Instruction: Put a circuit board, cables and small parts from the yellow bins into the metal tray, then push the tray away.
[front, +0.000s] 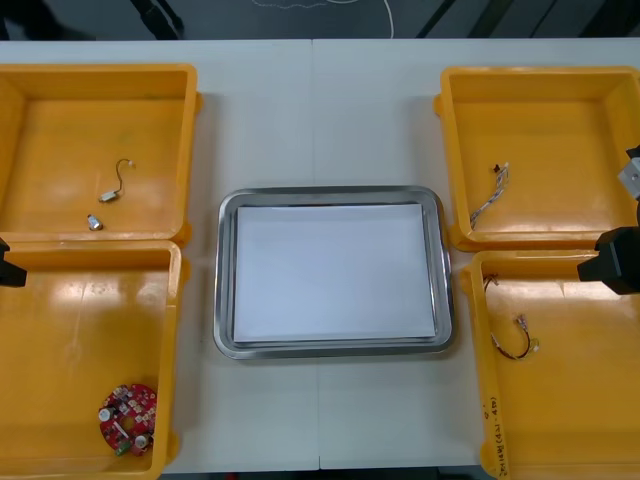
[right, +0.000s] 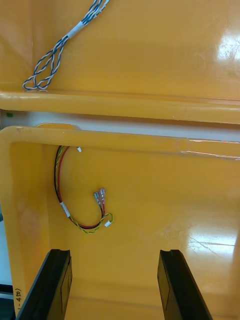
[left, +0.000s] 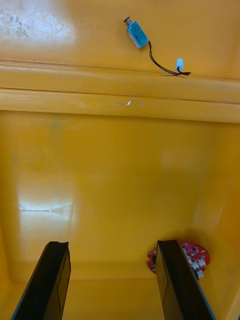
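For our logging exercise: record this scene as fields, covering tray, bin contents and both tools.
Tray: metal tray, white inside, nothing loaded.
Near left bin: circuit board.
Far left bin: small metal parts, black cable.
Near right bin: red and yellow cable.
Far right bin: blue and white cable.
Left tool: open, over near left bin.
Right tool: open, over near right bin.

One finger (left: 172, 280) of the left gripper (left: 112, 247) hides part of the red circuit board (left: 196, 256). The blue and white cable (right: 55, 55) runs off the picture's edge. The front view's side edges cut off the left arm (front: 8, 268) and the right arm (front: 617, 258). The far-left small metal part (front: 95, 222) is clear to see in the left wrist view.
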